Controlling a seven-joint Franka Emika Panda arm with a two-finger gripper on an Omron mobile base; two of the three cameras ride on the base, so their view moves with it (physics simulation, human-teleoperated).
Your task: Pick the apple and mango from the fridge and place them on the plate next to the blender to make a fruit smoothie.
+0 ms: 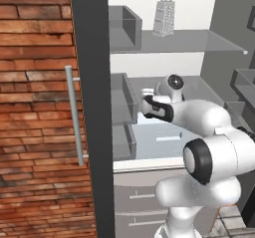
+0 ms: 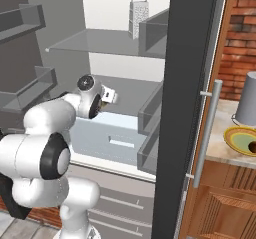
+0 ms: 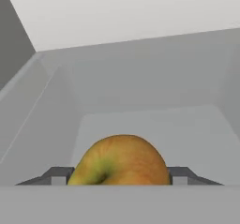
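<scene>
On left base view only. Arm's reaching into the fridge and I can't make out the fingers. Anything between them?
Observer: Yes. The hand view has an apple between the tips of the gripper, one tip on each side. I can't tell whether they are touching it.
Operator: Where's the plate?
Observer: In the right base view, the plate is on the counter, to the right of the open fridge door and just in front of a grey cylinder.
</scene>
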